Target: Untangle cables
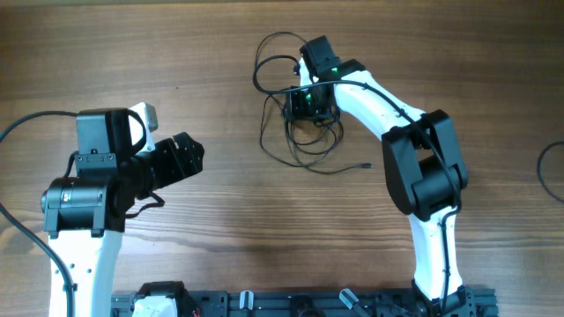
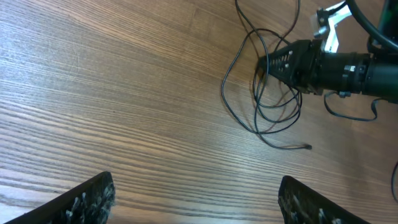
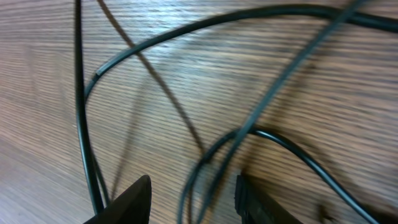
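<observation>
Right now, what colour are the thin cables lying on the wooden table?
Black. The cables show best in the left wrist view, against the light wood.

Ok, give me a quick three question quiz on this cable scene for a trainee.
1. True or false: the left gripper is open and empty.
2. Which gripper is at the cables? A left, B right.
3. Fill in: the loose plug end lies on the bare wooden ____.
Key: 1 true; 2 B, the right gripper; 3 table.
</observation>
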You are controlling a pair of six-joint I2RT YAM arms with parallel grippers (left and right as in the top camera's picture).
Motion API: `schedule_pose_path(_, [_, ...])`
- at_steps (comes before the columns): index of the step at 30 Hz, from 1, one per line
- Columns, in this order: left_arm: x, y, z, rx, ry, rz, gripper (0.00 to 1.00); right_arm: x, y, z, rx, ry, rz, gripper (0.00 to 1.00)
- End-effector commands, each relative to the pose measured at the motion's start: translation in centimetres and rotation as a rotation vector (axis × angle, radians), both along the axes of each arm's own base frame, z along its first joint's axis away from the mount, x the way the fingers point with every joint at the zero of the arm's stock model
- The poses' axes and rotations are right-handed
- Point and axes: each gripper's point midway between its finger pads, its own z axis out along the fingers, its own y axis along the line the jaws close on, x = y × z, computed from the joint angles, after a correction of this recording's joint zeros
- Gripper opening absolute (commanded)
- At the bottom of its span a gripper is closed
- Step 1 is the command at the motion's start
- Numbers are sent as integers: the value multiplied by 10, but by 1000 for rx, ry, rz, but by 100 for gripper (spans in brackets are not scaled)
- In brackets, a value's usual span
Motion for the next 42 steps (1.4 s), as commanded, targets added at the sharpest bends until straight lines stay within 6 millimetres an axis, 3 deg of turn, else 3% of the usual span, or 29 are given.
schedule_pose_path(1, [0,-2,0,-4,-4,-21,86,-14,11,-29,-8,57,14,45])
schedule_pose_path(3, [0,-2,0,-4,-4,-21,86,-13,13,-29,-7,52,7,37])
schedule_pose_path(10, [-1,-2,-1,-4,0,-21,86,-13,10,-30,-23,63,-31,27])
schedule_pose_path(13, [-1,-2,-1,-4,0,-21,86,-15,9,-31,-28,71,-31,4])
schedule_pose_path(18, [-2,-2,-2,-4,6,-21,86,-29,4,-34,-48,130,-21,4])
schedule_pose_path(22, [-4,-2,-2,-4,14,-21,87,-41,3,-32,-46,143,82,4])
schedule_pose_path(26, [-5,-2,-3,-4,19,-21,87,-50,2,-9,-18,162,103,4])
schedule_pose_path(31, [-5,-2,-3,-3,19,-21,87,-38,2,72,41,-6,123,4])
schedule_pose_path(35, [-5,-1,-3,1,18,-19,87,-30,-12,157,24,-243,117,4])
schedule_pose_path(38, [-5,0,-3,3,18,-17,87,-40,-23,220,36,-400,128,4])
schedule_pose_path(42, [-5,0,-3,3,18,-17,88,-67,-45,302,63,-584,93,4])
